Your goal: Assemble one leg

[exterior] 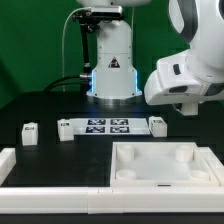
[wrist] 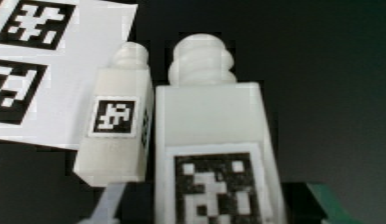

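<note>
We see a dark table (exterior: 40, 105) carrying white parts. Closest to the gripper (exterior: 184, 108), just beside it, the near leg (exterior: 157, 124) stands at one end of the marker board (exterior: 100, 126). At the board's end away from the gripper stands the second leg (exterior: 64, 128), and well beyond that the third leg (exterior: 30, 131). The square tray piece (exterior: 160, 185) lies near the gripper, and the white rail (exterior: 12, 165) lies far from it. From the wrist camera we see the slim leg (wrist: 115, 125) close beside the broad leg (wrist: 216, 140), by a corner of the board.
</note>
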`<state>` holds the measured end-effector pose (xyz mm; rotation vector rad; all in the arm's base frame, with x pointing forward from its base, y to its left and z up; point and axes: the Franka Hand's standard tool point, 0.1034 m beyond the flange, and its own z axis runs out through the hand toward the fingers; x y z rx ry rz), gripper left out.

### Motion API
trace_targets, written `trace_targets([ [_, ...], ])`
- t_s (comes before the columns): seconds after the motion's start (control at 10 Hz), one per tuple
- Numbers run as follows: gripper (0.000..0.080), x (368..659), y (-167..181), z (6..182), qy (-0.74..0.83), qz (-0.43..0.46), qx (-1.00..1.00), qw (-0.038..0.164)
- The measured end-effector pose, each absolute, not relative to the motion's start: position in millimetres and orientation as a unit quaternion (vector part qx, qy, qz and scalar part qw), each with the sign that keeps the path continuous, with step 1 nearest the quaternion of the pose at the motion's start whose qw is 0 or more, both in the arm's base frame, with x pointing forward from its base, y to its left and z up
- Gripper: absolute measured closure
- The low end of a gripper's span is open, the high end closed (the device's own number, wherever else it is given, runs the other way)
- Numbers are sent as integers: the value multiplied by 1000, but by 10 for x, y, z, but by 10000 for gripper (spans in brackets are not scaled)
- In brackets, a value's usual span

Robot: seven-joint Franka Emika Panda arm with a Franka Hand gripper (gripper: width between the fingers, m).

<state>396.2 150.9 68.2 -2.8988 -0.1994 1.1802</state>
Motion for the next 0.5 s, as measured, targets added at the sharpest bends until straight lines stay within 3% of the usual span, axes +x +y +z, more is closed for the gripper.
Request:
trace_targets([
  [0.3,509,4058,1499,667,-61,212,-975,15],
  [0.5,509,4214,1383,777,-64,129,-989,22],
])
